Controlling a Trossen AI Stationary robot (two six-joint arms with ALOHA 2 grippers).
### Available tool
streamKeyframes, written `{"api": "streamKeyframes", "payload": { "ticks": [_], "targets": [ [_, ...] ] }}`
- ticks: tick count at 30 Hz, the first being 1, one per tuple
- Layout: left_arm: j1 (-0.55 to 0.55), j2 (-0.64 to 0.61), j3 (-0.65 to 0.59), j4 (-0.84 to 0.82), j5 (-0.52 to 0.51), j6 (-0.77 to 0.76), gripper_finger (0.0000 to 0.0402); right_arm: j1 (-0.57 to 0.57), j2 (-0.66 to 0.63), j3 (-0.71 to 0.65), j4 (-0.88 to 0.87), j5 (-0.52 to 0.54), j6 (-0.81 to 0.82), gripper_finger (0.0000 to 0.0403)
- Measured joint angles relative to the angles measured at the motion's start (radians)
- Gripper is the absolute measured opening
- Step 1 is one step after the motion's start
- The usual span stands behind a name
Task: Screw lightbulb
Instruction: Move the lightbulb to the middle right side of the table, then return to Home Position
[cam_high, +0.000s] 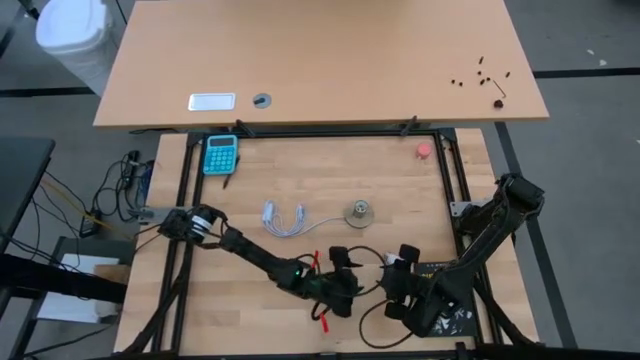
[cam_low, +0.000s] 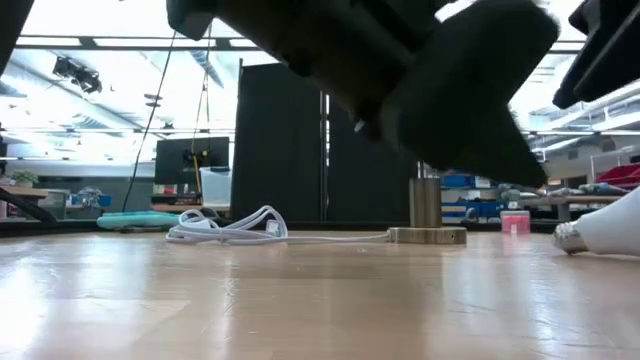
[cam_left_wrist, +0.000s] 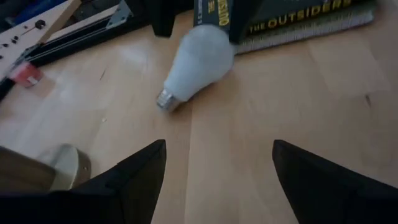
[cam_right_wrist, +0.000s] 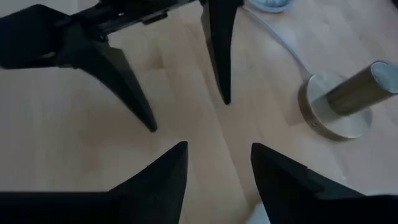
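Observation:
The lightbulb (cam_left_wrist: 196, 56) is white and frosted. It lies on its side on the wooden table, its greyish screw base (cam_left_wrist: 166, 99) pointing toward my left gripper and its globe against the black book (cam_left_wrist: 298, 18). It also shows at the right edge of the low view, lightbulb (cam_low: 605, 232). My left gripper (cam_left_wrist: 217, 146) stands open just short of the bulb, with nothing between its fingers. My right gripper (cam_right_wrist: 217, 149) hovers over the table, its fingers apart and empty, facing the left gripper (cam_right_wrist: 186, 112). The round socket (cam_high: 359, 211) stands upright mid-table.
A white coiled cord (cam_high: 285, 220) runs from the socket (cam_right_wrist: 342, 106) toward the table's left. A teal calculator (cam_high: 221, 154) lies at the far left and a small pink-red round object (cam_high: 424, 150) at the far right. The book (cam_high: 445, 315) lies under the right arm near the front edge.

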Motion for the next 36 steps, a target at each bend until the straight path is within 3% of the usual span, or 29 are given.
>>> {"api": "streamKeyframes", "payload": {
  "ticks": [10, 17, 19, 24, 29, 36],
  "targets": [
    [-0.017, -0.068, 0.0, 0.031, 0.043, -0.019, 0.0298, 0.044, -0.004, -0.034, -0.004, 0.053, 0.116, 0.0187],
    [-0.043, -0.163, -0.022, 0.12, 0.055, 0.081, 0.0292, 0.121, -0.028, -0.034, -0.083, 0.322, 0.295, 0.0187],
    [-0.049, -0.194, -0.048, 0.144, 0.057, 0.111, 0.0284, 0.142, -0.028, -0.034, -0.1, 0.35, 0.302, 0.0187],
    [-0.05, -0.278, -0.154, 0.143, 0.058, 0.11, 0.0257, 0.154, -0.03, -0.035, -0.117, 0.318, 0.252, 0.0186],
    [-0.042, -0.358, -0.282, 0.164, 0.055, 0.074, 0.0238, 0.097, -0.034, -0.035, -0.103, 0.295, 0.158, 0.018],
    [-0.016, -0.468, -0.458, 0.259, 0.053, 0.056, 0.0232, -0.038, -0.034, -0.035, 0.158, 0.229, -0.164, 0.0167]
  ]
}}
